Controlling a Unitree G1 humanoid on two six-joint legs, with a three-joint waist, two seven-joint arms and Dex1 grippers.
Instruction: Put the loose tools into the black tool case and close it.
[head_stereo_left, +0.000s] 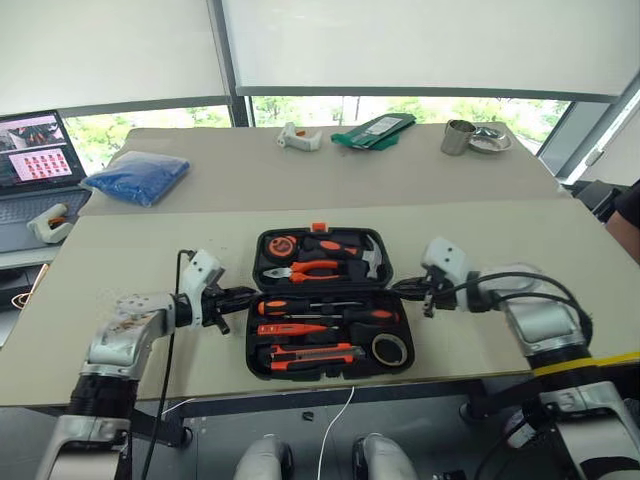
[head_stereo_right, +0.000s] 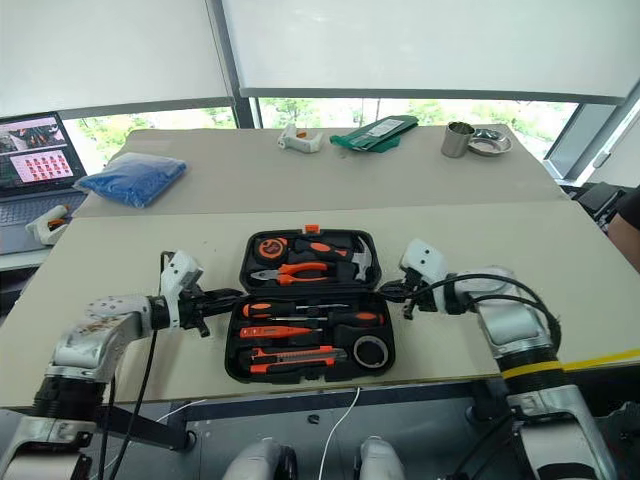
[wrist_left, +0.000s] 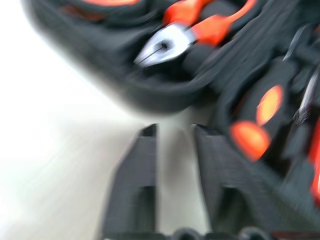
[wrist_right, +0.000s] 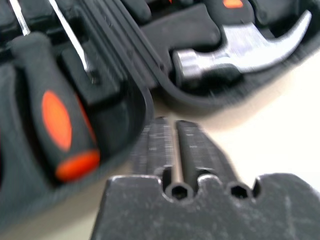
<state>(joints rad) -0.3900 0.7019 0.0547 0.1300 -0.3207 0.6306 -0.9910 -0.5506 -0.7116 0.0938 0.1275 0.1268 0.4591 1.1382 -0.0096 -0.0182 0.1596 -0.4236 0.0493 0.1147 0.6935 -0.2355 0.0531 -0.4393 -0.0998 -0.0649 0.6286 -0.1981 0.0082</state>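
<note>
Blurred in the black tool case (wrist_left: 165, 95): pliers (wrist_left: 165, 42); hammer (wrist_right: 240, 47) handle cut off at the edge.

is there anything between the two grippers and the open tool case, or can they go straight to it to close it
Nothing visible is in the way. The left gripper and right gripper sit on either side of the black tool case, level with its hinge line, with only bare table between.

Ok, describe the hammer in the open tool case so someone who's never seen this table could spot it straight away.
On the near beige table lies the open black tool case. In its far half, at the robot's right end, is the hammer. Its neighbours there, the pliers and tape measure, are orange; it alone has a shiny silver claw head.
</note>
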